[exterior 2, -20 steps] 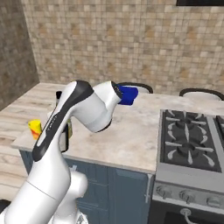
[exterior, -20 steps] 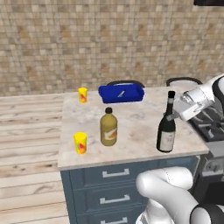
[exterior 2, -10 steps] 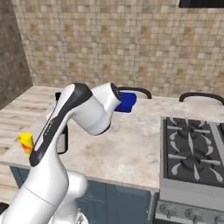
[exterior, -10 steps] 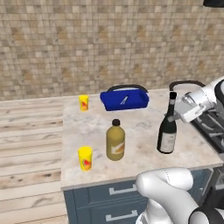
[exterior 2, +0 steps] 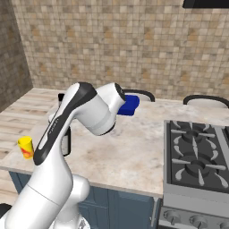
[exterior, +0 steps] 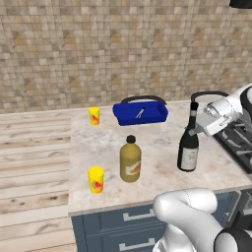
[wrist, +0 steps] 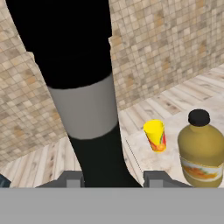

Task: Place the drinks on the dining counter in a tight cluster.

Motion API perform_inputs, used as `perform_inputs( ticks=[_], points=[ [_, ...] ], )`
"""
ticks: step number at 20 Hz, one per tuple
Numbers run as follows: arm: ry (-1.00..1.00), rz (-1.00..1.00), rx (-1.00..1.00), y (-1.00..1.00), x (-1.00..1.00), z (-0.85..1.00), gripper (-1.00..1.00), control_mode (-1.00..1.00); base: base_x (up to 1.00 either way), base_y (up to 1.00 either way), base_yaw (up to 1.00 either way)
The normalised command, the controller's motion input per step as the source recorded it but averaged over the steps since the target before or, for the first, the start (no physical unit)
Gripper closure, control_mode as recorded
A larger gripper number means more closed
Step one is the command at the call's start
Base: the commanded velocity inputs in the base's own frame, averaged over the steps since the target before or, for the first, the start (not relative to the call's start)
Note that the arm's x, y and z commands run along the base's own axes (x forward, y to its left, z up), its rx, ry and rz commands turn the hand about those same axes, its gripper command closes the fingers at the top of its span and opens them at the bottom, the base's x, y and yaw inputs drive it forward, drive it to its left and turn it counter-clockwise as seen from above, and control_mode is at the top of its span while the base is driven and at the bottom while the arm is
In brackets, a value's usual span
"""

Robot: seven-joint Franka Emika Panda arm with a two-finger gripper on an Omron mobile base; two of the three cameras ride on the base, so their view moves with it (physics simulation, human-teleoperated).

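Two drinks show from the left base: the wine bottle has closed in on the amber bottle across the dining counter. Gripper clamps its neck. Hand view: wine bottle between the fingers; whether it is lifted, unclear.

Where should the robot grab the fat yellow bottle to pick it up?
Probably around the wide body of the amber bottle, coming in level from the side. It stands upright on the dining counter with open space around it, and its body gives the fingers more to hold than the small black cap.
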Motion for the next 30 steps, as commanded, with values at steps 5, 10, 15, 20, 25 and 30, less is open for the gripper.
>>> perform_inputs(
  ticks=[5, 10, 15, 20, 25, 30],
  points=[
    [0.00, 0.00, 0.00, 0.00, 0.00, 0.00, 1.00, 1.00, 0.00, 0.02, 0.00],
    [0.00, 0.00, 0.00, 0.00, 0.00, 0.00, 1.00, 1.00, 0.05, 0.01, 0.00],
    [0.00, 0.03, 0.00, 0.12, 0.61, 0.00, 1.00, -1.00, 0.07, 0.01, 0.00],
    [0.00, 0.10, 0.00, 0.19, 0.95, 0.00, 1.00, -1.00, 0.00, 0.00, 0.00],
    [0.00, 0.10, 0.00, 0.02, 0.78, -0.13, 1.00, -1.00, 0.00, 0.00, 0.00],
    [0.00, 0.04, 0.00, 0.00, 0.21, -0.56, 1.00, -1.00, 0.00, 0.00, 0.00]
  ],
)
